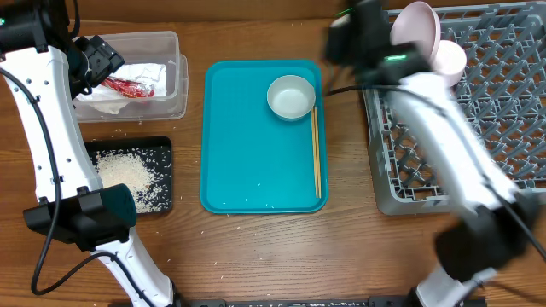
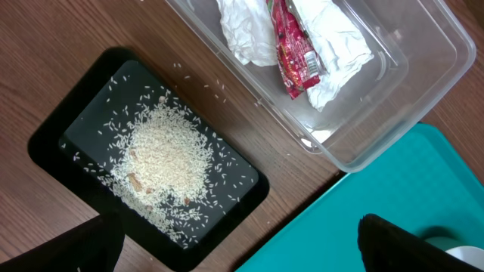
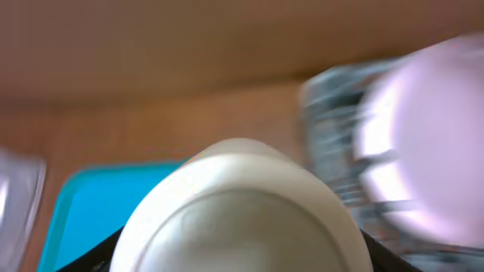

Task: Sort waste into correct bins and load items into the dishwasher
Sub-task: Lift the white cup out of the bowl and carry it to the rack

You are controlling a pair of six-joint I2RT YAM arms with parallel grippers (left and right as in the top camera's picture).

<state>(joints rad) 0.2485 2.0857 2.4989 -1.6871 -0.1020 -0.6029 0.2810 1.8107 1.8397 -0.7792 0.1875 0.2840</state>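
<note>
In the clear tub (image 1: 177,85) (image 2: 423,98) lie a crumpled white napkin (image 1: 102,104) (image 2: 336,45) and a red wrapper (image 1: 128,87) (image 2: 295,53). Rice (image 1: 128,173) (image 2: 162,155) is heaped in the black tray (image 1: 164,147) (image 2: 45,143). My left gripper (image 1: 98,60) (image 2: 234,249) hangs open above these bins, holding nothing. A round bowl (image 1: 291,95) and chopsticks (image 1: 316,153) rest on the teal tray (image 1: 247,145). My right gripper (image 3: 231,255) is shut on a white cup (image 1: 449,61) (image 3: 242,219) at the grey dish rack (image 1: 503,111), beside the pinkish plate (image 1: 418,26) (image 3: 423,143) standing in it.
The right arm is motion-blurred and crosses the rack's left side. A few stray rice grains lie on the wooden table around the black tray. The teal tray (image 2: 401,189) sits between the bins and the rack.
</note>
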